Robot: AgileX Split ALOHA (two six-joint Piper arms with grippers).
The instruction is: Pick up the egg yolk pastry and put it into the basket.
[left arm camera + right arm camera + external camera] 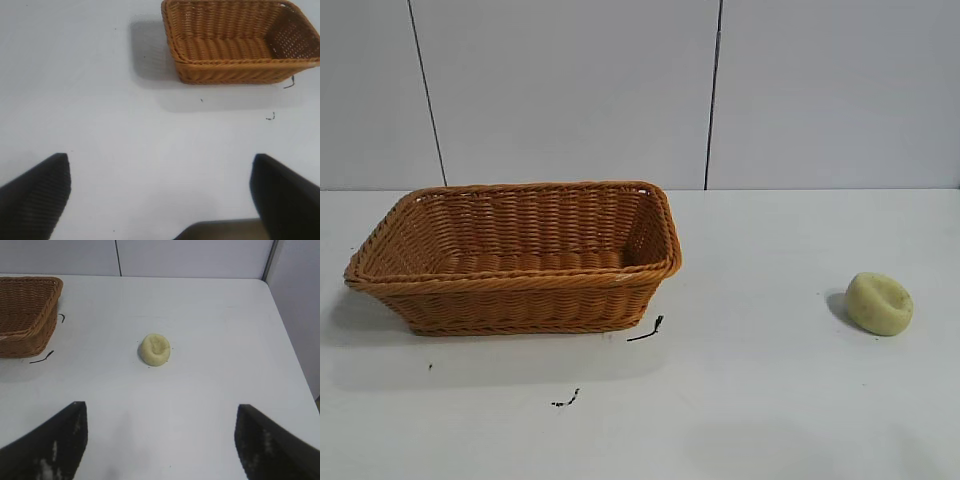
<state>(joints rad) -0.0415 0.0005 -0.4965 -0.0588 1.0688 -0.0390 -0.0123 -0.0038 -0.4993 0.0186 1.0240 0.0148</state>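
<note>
Right now my right gripper (160,445) hangs above the white table (770,400) with its two dark fingers (47,447) spread wide apart and nothing between them. Ahead of them, well clear of the tips, the egg yolk pastry (155,349) sits on the table by itself, pale yellow-green, dent side up. Seen from outside, the egg yolk pastry lies toward the right side of the table, well apart from the basket (515,258), which stands on the left side with its opening up and nothing visible inside it. My left gripper (160,195) hovers over bare table too, its fingers (35,200) also wide apart and holding nothing, the basket some way beyond them. Two small dark scraps (646,330) lie near the basket's front corner
</note>
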